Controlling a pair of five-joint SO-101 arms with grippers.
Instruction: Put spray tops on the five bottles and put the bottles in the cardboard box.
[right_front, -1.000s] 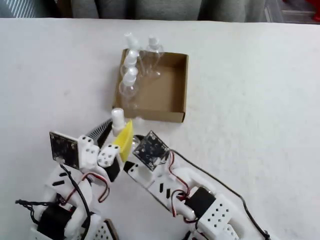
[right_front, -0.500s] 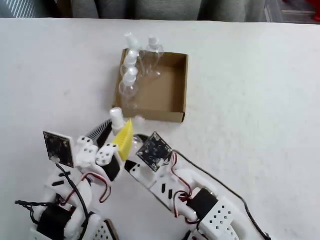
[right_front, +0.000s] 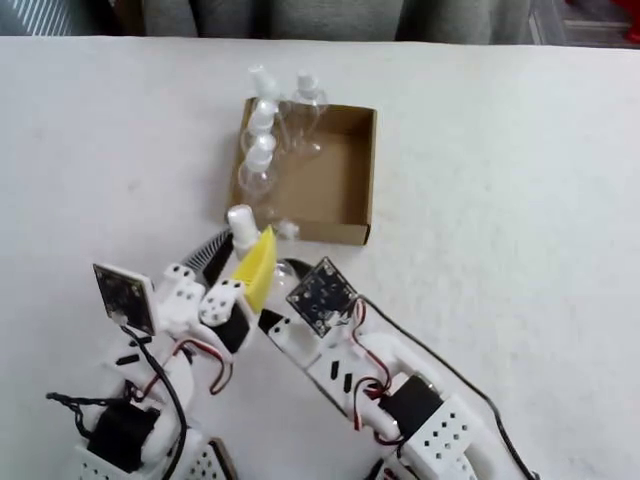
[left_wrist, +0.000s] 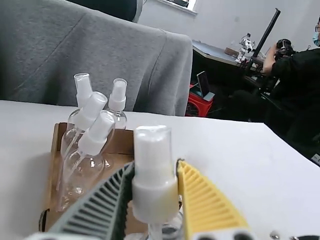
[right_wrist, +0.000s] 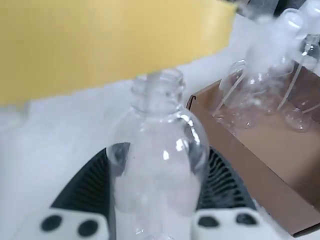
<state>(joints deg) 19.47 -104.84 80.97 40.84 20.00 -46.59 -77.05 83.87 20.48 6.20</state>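
Spray top (right_front: 239, 218) stands upright in the high view, just outside the near wall of the cardboard box (right_front: 330, 233), clamped in the left gripper (right_front: 243, 240); the open bottle (right_front: 282, 270) below is mostly hidden. Left wrist view: the top's lower end is cut off. Right wrist view: the right gripper (right_wrist: 157, 165) squeezes the bottle, neck pointing up, beside the box.

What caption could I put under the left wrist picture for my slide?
Left gripper pinches a spray top, with four capped bottles in the cardboard box behind.
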